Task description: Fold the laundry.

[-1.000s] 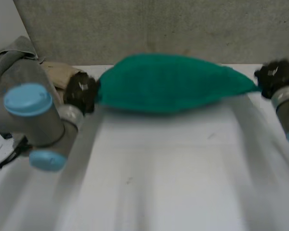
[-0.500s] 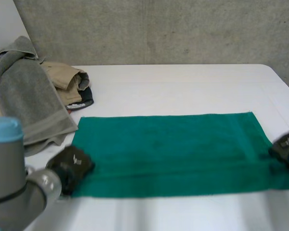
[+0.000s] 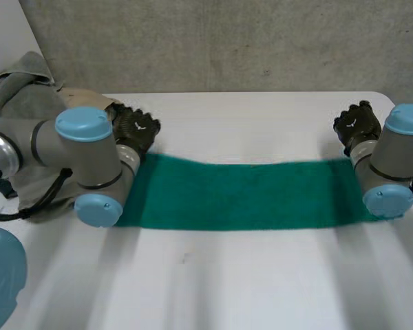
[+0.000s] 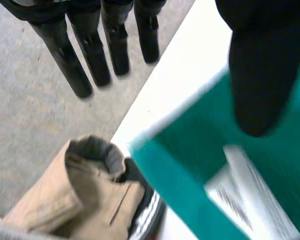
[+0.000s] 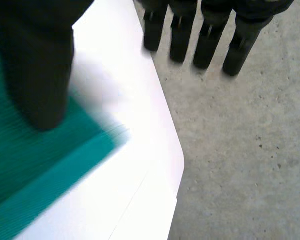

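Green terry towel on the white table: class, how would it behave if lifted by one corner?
Probably floppy: the green terry towel lies doubled over and flat on the white table. Likely light, since even doubled it looks thin. Its fuzzy pile suggests little slipping.

Green towel folded narrower (was spread flat); left robot hand and right robot hand moved to far corners

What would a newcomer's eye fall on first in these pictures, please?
The green towel lies as a long band across the white table. The left hand and right hand sit at its two far corners, fingers curled. A pile of grey and tan laundry lies by the left arm.
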